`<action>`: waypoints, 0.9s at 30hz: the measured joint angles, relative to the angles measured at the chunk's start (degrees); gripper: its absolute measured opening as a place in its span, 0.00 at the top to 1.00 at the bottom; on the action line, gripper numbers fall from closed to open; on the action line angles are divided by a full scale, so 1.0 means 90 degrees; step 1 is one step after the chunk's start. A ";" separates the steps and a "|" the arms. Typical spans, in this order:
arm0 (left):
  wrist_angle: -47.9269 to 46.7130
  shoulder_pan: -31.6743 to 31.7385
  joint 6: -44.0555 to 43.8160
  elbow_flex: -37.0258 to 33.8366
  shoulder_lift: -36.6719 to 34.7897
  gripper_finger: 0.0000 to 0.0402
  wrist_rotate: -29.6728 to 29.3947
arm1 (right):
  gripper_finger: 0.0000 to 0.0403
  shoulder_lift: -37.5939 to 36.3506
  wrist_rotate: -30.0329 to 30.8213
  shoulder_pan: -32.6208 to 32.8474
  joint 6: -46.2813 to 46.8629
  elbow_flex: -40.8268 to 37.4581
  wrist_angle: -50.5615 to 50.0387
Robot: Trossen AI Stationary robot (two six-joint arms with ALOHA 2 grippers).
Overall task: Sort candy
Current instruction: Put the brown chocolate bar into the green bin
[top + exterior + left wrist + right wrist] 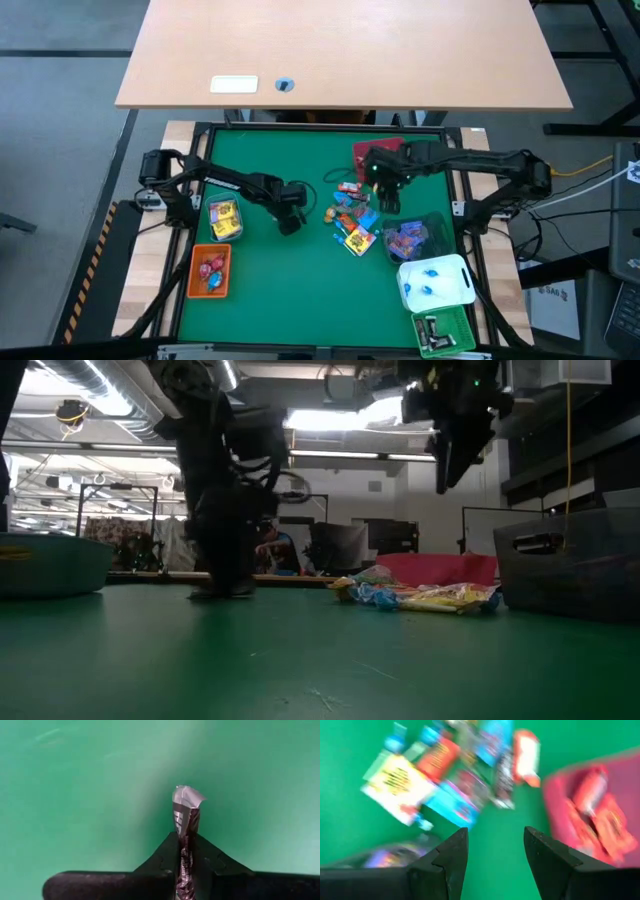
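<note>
Left claw (184, 857): clamped on a dark brown wrapped candy (186, 817), low over the green worktop (280, 290). Right claw (495, 855): held open above the candy pile (352, 222), beside the red bin (368, 152).

Mat: green table surface (290, 290)
Bins on its left: clear (224, 220), orange (210, 272)
Bins on its right: red (366, 155), dark clear (415, 238), white (436, 282), green (444, 332)
Beyond: bare wooden table (340, 50)
</note>
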 joint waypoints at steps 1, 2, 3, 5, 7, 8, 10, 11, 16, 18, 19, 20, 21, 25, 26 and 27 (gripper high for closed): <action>0.0264 -0.0054 0.0001 0.0000 0.0009 0.95 0.0223 | 0.53 0.0013 -0.0088 0.0123 -0.0010 0.0000 0.0127; 0.0522 -0.0113 0.0011 -0.0003 0.0016 0.95 0.0448 | 0.53 0.0028 -0.0145 0.0258 -0.0014 0.0001 0.0248; 0.0801 -0.0169 0.0034 -0.0007 0.0023 0.95 0.0645 | 0.53 0.0042 -0.0175 0.0380 -0.0013 0.0000 0.0354; 0.1448 -0.0277 0.0041 -0.0010 0.0023 0.95 0.1028 | 0.53 0.0040 -0.0187 0.0602 -0.0013 0.0000 0.0525; 0.2093 -0.0385 0.0049 -0.0010 0.0023 0.95 0.1365 | 0.53 0.0038 -0.0187 0.0813 -0.0010 0.0000 0.0705; 0.2390 -0.0443 0.0049 -0.0010 0.0023 0.95 0.1477 | 0.53 0.0038 -0.0187 0.0905 -0.0004 0.0000 0.0763; 0.3036 -0.0570 0.0051 -0.0010 0.0023 0.95 0.1637 | 0.53 0.0038 -0.0187 0.1079 0.0003 0.0001 0.0910; 0.3342 -0.0632 0.0051 -0.0010 0.0021 0.95 0.1674 | 0.53 0.0038 -0.0187 0.1166 0.0006 0.0000 0.1008; 0.4691 -0.0873 0.0057 -0.0010 0.0017 0.95 0.1669 | 0.53 0.0038 -0.0187 0.1561 0.0009 0.0000 0.1645; 0.5063 -0.0937 0.0059 -0.0010 0.0016 0.95 0.1668 | 0.53 0.0038 -0.0187 0.1698 0.0009 0.0000 0.1930; 0.5209 -0.0959 0.0060 -0.0010 0.0016 0.95 0.1666 | 0.53 0.0038 -0.0187 0.1764 0.0012 0.0000 0.2084; 0.5346 -0.0983 0.0061 -0.0010 0.0016 0.95 0.1666 | 0.53 0.0038 -0.0187 0.1824 0.0012 0.0000 0.2235; 0.5451 -0.1003 0.0061 -0.0007 0.0016 0.95 0.1666 | 0.53 0.0038 -0.0187 0.1884 0.0012 0.0000 0.2362; 0.5631 -0.1055 0.0066 -0.0007 0.0011 0.95 0.1605 | 0.53 0.0040 -0.0187 0.2098 0.0181 0.0000 0.2685; 0.5677 -0.1060 0.0066 -0.0007 0.0011 0.95 0.1572 | 0.53 0.0040 -0.0187 0.2139 0.0249 0.0000 0.2714; 0.5745 -0.1064 0.0066 -0.0007 0.0011 0.95 0.1527 | 0.53 0.0040 -0.0189 0.2172 0.0350 0.0000 0.2748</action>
